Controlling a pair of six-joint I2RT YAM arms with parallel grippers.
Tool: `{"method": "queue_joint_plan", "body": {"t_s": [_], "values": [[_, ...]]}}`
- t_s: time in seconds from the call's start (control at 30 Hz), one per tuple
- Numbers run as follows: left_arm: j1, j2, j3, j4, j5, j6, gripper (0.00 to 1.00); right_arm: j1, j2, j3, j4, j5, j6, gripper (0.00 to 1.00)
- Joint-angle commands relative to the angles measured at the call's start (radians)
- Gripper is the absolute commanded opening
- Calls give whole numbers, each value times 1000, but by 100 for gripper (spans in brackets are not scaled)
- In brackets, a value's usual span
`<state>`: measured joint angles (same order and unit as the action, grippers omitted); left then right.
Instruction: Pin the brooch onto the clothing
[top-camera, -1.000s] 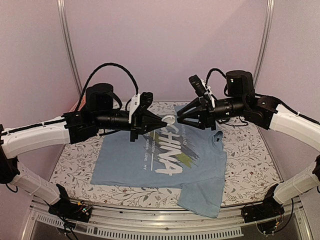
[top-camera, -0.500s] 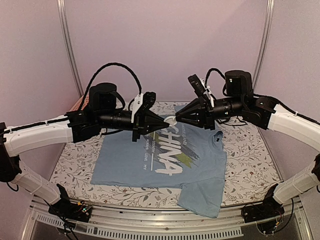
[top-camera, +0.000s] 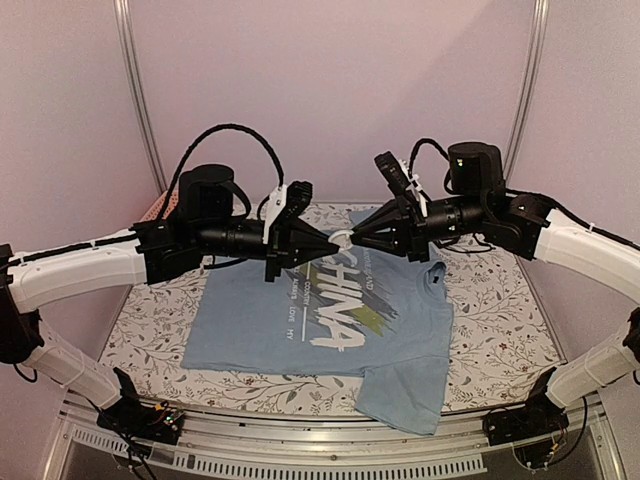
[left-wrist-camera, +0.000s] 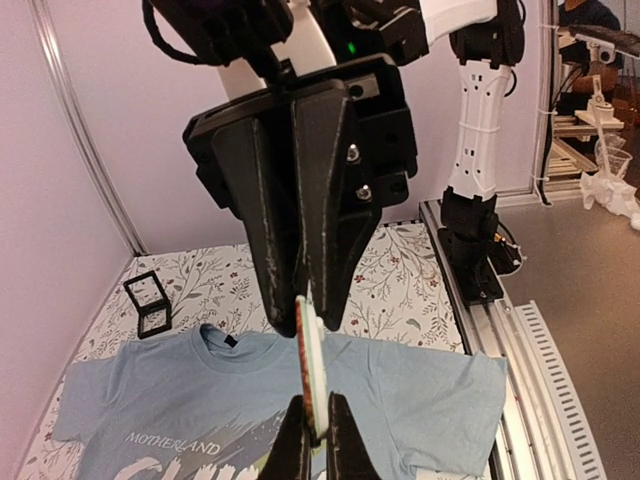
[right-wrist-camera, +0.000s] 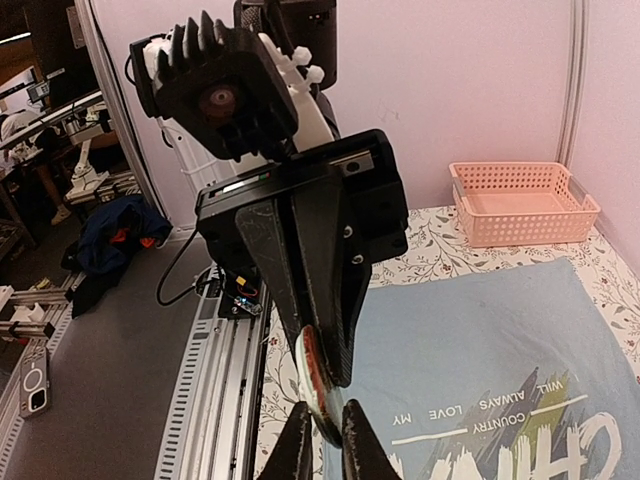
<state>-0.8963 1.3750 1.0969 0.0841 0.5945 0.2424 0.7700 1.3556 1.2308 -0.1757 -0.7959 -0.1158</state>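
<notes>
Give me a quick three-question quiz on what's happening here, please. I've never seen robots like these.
1. True or false: the black case sits on the T-shirt.
2. Where is the brooch? A) lying on the T-shirt B) in mid-air, where both arms' jaws meet C) inside the black case
3. Which big white word is printed on the T-shirt?

Key: 1 false, it sits on the table beyond the collar; 2 B; 3 CHINA.

Brooch (top-camera: 340, 239) aloft (edge-on), T-shirt (top-camera: 255, 320) flat
</notes>
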Motion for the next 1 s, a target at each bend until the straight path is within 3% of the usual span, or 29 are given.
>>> {"method": "queue_joint_plan", "body": {"t_s": [0.0, 0.2, 0.47, 0.63, 0.77, 0.93, 0.97], "values": [[-5, 8, 29, 20, 22, -8, 0, -1, 16, -14, -4, 6, 3, 10], [-4, 10, 26, 30, 26, -21, 0, -1, 10, -16, -7, 7, 4, 15], [-3, 12, 24, 38, 32, -28, 0, -1, 5, -19, -8, 14, 3, 10], [-3, 11, 23, 54, 36, -38, 0, -1, 17, -15, -21, 12, 1, 13], [-1, 13, 18, 62, 42, -47, 0, -1, 11, -15, -20, -1, -3, 0], [10, 17, 9, 81, 37, -71, 0, -1, 9, -24, -20, 35, -4, 0], [16, 22, 7, 87, 8, -88, 12, -1, 8, -28, -18, 71, 4, 0]]}}
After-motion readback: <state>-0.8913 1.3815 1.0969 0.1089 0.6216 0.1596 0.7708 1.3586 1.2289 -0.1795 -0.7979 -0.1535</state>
